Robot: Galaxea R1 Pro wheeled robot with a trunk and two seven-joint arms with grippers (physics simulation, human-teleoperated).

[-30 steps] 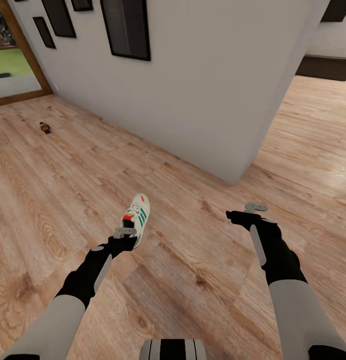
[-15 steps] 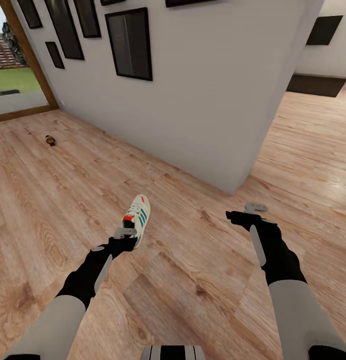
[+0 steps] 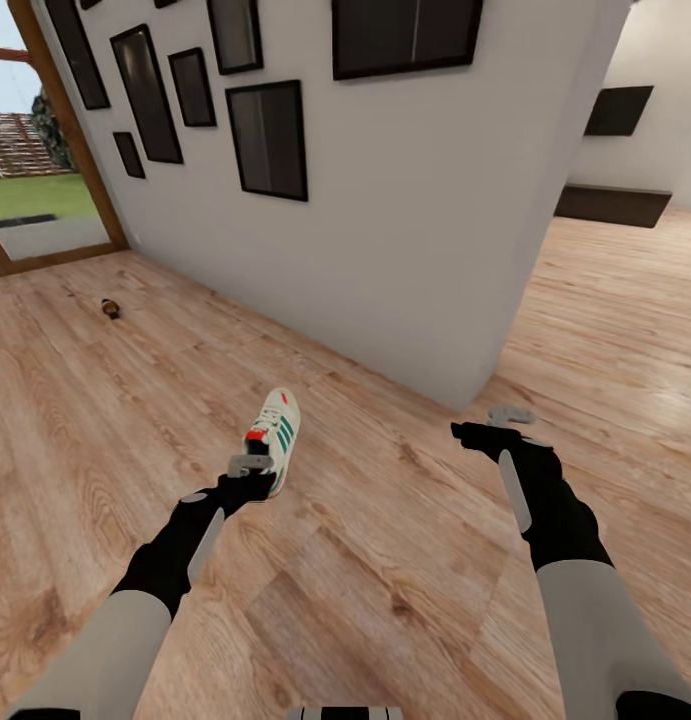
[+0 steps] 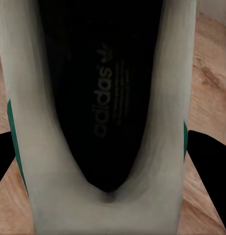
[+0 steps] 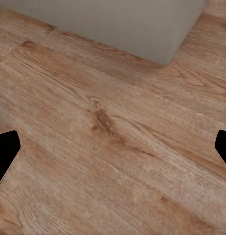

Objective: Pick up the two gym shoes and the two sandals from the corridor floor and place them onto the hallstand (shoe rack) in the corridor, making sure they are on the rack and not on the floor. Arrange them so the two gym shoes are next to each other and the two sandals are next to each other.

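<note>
The left gripper (image 3: 251,466) is clamped on a gym shoe's (image 3: 276,435) heel at centre frame, off the corridor floor (image 3: 385,560); the right gripper (image 3: 509,414) hangs spread, empty. It should carry level to the rack; a sandal (image 3: 110,308) lies upper left

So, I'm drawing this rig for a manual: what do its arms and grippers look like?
Both arms match: light grey upper sleeves, black forearm and wrist sections, each with a slim grey strip along the forearm. The left gripper and right gripper have small pale grey housings; in the wrist views the fingers render plain black. No cables or markings show.
</note>
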